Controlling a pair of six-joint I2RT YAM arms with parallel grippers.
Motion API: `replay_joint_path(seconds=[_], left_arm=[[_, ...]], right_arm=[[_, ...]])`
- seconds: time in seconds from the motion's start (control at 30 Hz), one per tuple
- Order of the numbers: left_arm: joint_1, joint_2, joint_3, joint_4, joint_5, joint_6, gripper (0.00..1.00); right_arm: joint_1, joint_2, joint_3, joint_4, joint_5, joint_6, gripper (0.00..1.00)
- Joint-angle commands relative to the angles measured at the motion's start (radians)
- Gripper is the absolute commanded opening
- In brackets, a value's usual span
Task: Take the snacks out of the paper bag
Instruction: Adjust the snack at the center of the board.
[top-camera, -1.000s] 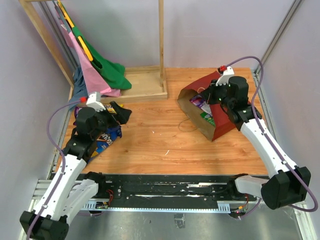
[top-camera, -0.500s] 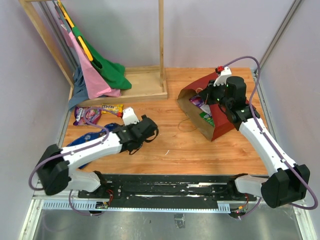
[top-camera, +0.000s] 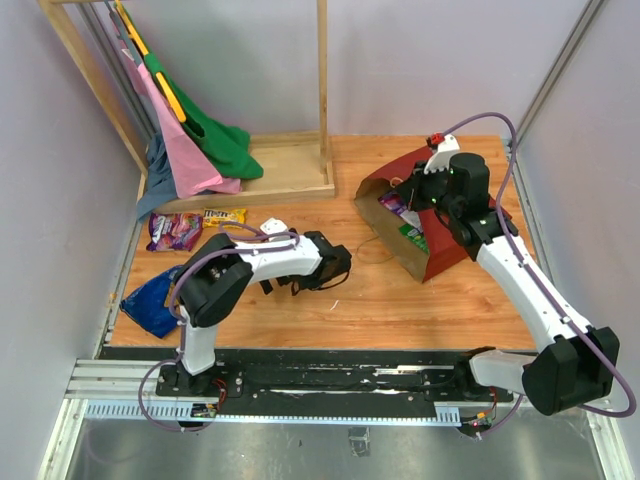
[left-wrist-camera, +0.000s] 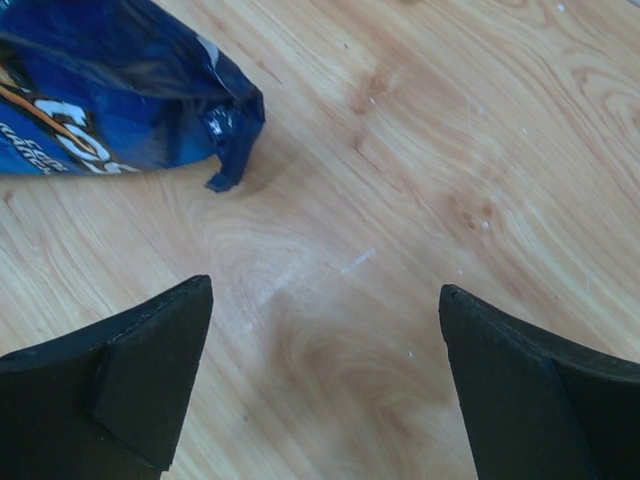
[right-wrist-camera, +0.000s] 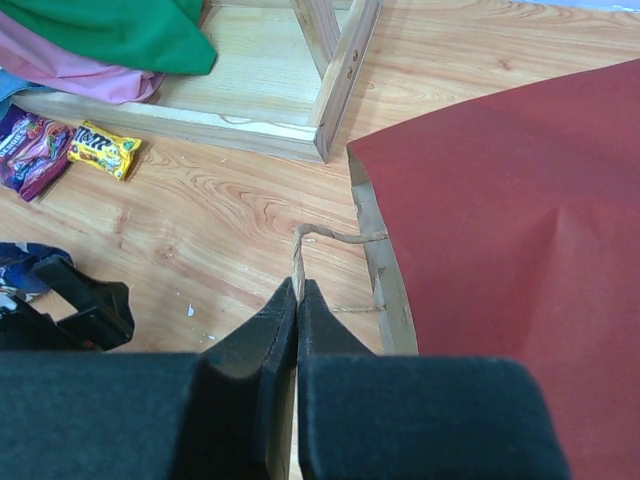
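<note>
Found paper bag lying on its side, right of centre in top view, with right gripper pinching its string handle. Noted left gripper spread above wooden table, blue chip bag at upper left of its view.

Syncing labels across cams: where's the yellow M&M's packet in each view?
Top external: the yellow M&M's packet is at upper left, just below the wooden rack base.
Left wrist: not in it.
Right wrist: upper left, on the near side of the same rack base.
Shared landmark: the purple packet lies beside it on its left in both views.
</note>
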Motion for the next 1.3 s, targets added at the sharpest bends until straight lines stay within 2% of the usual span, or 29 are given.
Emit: replay_joint_path(seconds=[0.0,0.27,0.93,1.13,1.27], left_arm=[[0.067,0.028,0.022,-0.087,-0.076,-0.065,0.99],[0.149,0.073,-0.016,-0.087,-0.099,-0.11,0.97],[0.205,0.18,-0.031,-0.086,-0.154,-0.16,0.62],[0.216,0.187,-0.031,-0.065,-0.142,-0.135,0.31],[0.228,0.181,-0.035,-0.022,-0.118,-0.075,0.01]], right_arm=[[0.015,0.005,0.017,0.025,-0.025,-0.009,0.01],[0.017,0.007,0.014,0.025,-0.03,-0.011,0.01],[0.03,0.035,0.013,0.038,-0.045,-0.008,0.01],[0.032,0.04,0.013,0.039,-0.045,-0.011,0.01],[0.034,0.042,0.013,0.038,-0.047,-0.011,0.01]])
